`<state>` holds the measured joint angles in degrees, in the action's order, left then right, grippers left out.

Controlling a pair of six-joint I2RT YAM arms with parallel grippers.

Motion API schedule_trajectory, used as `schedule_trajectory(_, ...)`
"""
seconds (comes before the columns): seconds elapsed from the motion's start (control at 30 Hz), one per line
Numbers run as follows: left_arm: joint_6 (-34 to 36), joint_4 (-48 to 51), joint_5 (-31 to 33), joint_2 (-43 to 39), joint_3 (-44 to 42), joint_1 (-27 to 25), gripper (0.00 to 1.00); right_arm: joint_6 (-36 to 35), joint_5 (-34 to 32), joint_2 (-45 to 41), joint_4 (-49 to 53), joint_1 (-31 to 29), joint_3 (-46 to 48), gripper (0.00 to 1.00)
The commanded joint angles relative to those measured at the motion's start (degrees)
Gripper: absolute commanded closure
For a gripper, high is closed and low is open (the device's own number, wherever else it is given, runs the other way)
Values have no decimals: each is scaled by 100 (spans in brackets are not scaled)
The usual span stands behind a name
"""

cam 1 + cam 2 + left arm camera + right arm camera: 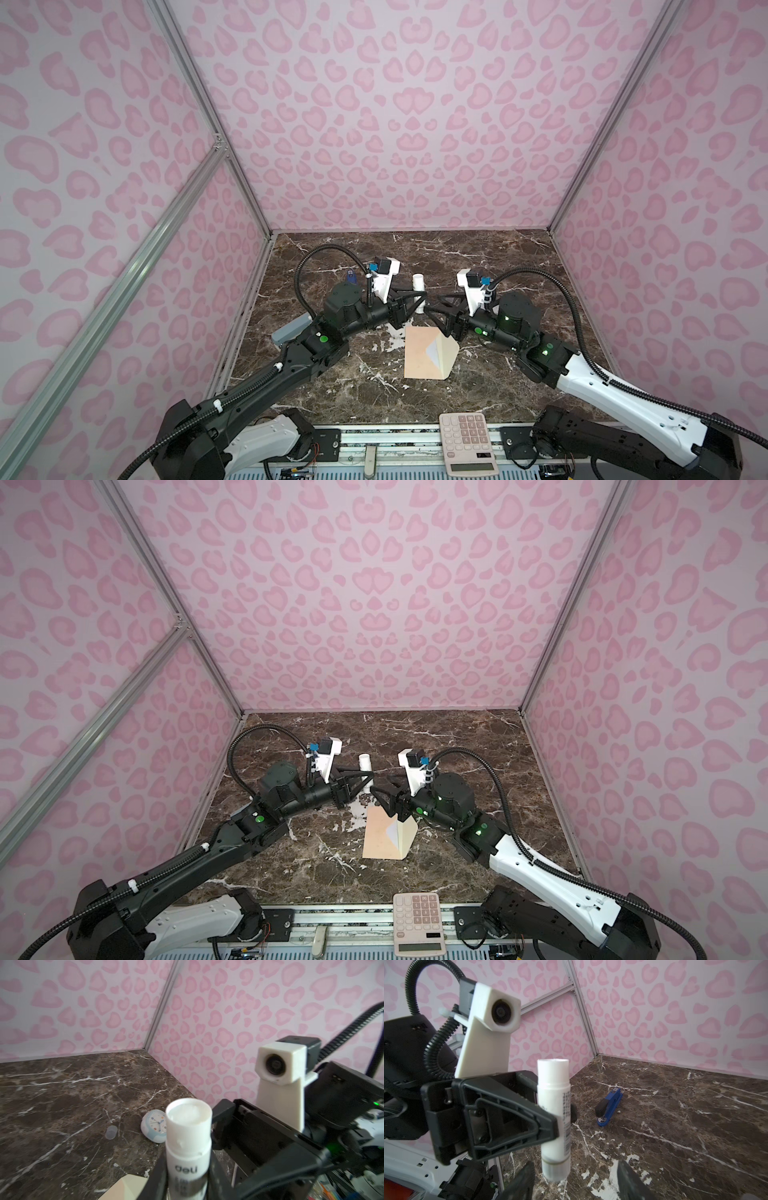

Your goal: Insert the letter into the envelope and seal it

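Starting at the near edge, a pink calculator (468, 442) sits on a metal rail (390, 432), just in front of the table (478, 257) — a dark brown stone top with white cracks. Pink walls (395, 124) with heart-like spots stand on three sides, with silver bars (232, 158) in the corners. A bit farther in, near the middle of the table, the envelope (417, 353) lies flat. Its pointed flap stands half up on the right side, and the letter (433, 353) shows as a small white corner inside the mouth. Just past the envelope's far edge, the left pincer (562, 1120) is closed tight on a white glue stick (552, 1076), which stands upright with its cap off. The right pincer (575, 1180) faces the stick with its fingers wide apart and nothing between them. It hangs by the envelope's far right corner — it does not touch the paper. Farther back, a blue stapler (609, 1106) lies on the left side of the table. A small round clock (154, 1128) and a clear cap (111, 1132) lie side by side near a wall.
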<state>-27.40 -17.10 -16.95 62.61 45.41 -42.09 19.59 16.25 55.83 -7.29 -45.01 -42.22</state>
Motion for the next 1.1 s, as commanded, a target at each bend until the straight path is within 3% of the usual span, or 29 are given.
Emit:
schedule_trajectory(0.0,-73,289,1727,-134,61,-152,81,-425,-985,75,99,-276,-88,31)
schedule_trajectory(0.13,-76,585,3002,-36,427,-537,81,-870,-2483,275,-11,-991,-90,33)
schedule_trajectory(0.37,-415,528,3688,198,649,-849,81,-1675,-3783,702,-1185,-1716,31,40)
schedule_trajectory(0.57,-451,468,3725,227,714,-994,81,-1996,-3927,1069,-1879,-1741,64,43)
schedule_trajectory(1.07,-530,348,3541,289,711,-1073,81,-2337,-4360,1601,-2185,-1730,-225,48)
